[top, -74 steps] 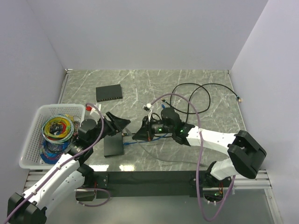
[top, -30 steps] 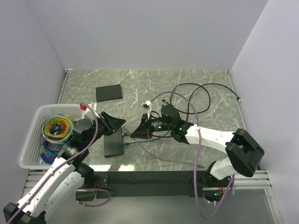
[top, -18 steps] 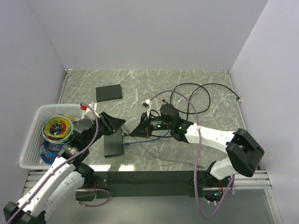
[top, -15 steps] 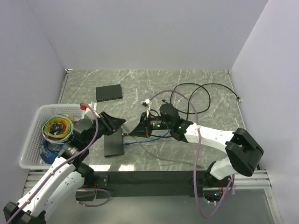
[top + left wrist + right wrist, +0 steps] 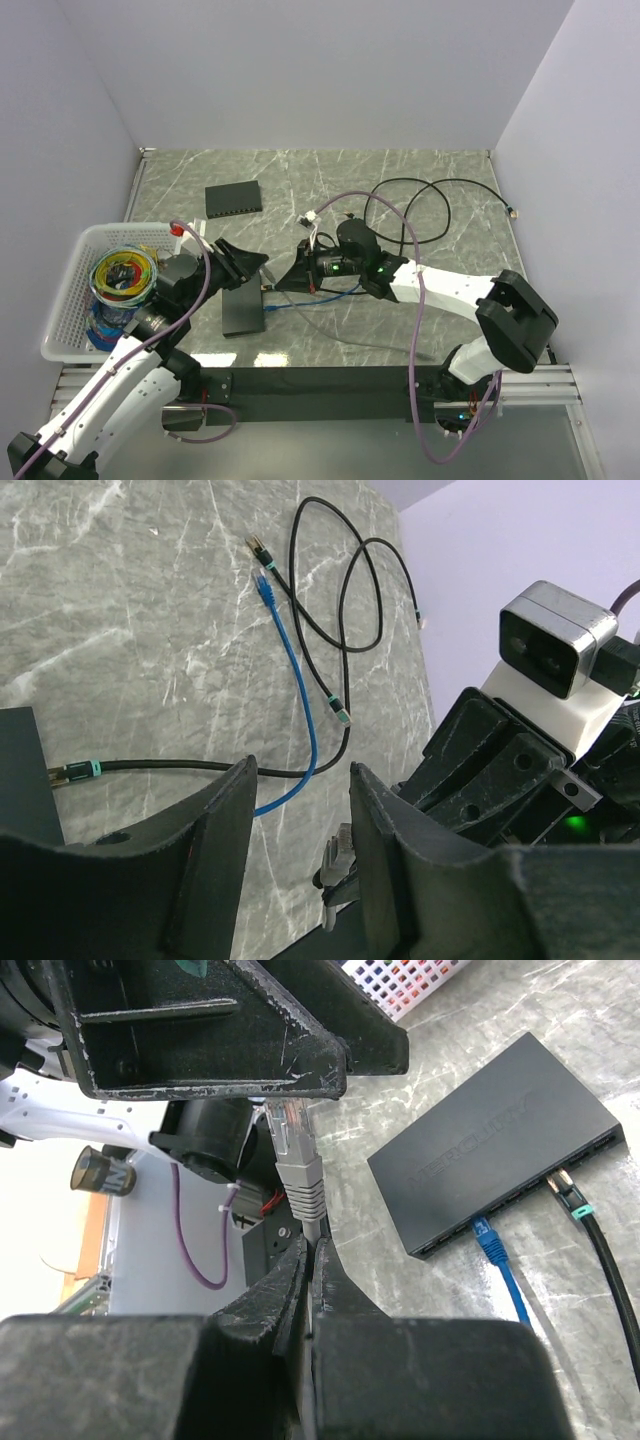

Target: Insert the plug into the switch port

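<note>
The grey plug (image 5: pixel 297 1172) stands upright in my right gripper (image 5: pixel 310 1245), which is shut on the cable just behind it. The plug also shows between the open fingers of my left gripper (image 5: pixel 300 770), low in the left wrist view (image 5: pixel 340 855). In the top view my right gripper (image 5: pixel 287 283) is almost tip to tip with my left gripper (image 5: pixel 255 266), just above the black switch (image 5: pixel 243 310). The switch (image 5: pixel 495 1145) has a blue plug (image 5: pixel 490 1240) and a black, teal-banded plug (image 5: pixel 568 1192) in its ports.
A second black switch (image 5: pixel 234 199) lies at the back left. A white basket (image 5: pixel 70 300) of coiled cables stands at the left edge. A black cable (image 5: pixel 440 205) loops at the back right. A blue cable (image 5: pixel 300 700) and black cables (image 5: pixel 340 610) lie on the marble table.
My right gripper has crept left with the grey plug, closer to my left gripper. My left arm pulled back a little early on and has since held still.
</note>
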You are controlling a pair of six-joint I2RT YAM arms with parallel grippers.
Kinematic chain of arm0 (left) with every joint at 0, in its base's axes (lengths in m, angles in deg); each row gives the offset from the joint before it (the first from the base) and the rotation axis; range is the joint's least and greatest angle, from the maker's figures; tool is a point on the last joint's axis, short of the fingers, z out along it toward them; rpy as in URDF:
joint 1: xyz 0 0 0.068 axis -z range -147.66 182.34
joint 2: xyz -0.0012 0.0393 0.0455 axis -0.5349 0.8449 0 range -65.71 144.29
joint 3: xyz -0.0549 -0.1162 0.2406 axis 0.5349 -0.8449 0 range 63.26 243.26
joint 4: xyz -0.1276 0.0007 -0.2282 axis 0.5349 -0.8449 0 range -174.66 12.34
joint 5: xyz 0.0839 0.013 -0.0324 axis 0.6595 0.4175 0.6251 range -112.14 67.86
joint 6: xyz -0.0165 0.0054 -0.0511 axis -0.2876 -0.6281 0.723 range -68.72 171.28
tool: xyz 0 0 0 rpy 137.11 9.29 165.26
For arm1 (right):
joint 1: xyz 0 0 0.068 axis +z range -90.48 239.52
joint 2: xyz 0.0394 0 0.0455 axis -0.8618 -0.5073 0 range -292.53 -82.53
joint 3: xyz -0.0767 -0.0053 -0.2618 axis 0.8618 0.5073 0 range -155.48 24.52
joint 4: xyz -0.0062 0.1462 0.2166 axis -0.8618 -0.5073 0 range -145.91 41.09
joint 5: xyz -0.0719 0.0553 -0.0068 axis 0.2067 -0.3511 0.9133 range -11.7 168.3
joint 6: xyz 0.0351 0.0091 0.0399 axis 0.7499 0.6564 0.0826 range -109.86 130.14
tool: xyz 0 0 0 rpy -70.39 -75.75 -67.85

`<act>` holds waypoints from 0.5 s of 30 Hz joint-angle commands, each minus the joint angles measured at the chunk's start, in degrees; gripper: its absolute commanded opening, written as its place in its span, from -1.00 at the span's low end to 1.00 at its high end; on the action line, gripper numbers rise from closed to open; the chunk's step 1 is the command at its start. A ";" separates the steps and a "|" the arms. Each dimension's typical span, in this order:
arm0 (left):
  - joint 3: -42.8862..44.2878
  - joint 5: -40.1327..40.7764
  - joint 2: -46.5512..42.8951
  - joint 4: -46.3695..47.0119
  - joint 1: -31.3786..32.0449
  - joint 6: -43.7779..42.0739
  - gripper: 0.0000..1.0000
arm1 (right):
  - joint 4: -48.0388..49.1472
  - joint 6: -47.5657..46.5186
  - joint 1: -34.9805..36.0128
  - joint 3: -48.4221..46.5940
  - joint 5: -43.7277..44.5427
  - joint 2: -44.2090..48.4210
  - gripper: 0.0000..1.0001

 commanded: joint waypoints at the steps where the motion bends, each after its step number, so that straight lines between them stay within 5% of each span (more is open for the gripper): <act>1: 0.91 -0.76 -0.61 0.52 0.64 0.08 -0.05 | 1.60 -1.04 -0.35 -3.21 1.41 -0.72 -1.00; 15: 2.22 3.18 -0.96 -2.73 0.64 -0.71 0.01 | 3.27 -0.43 -0.34 -2.07 0.18 0.15 -1.00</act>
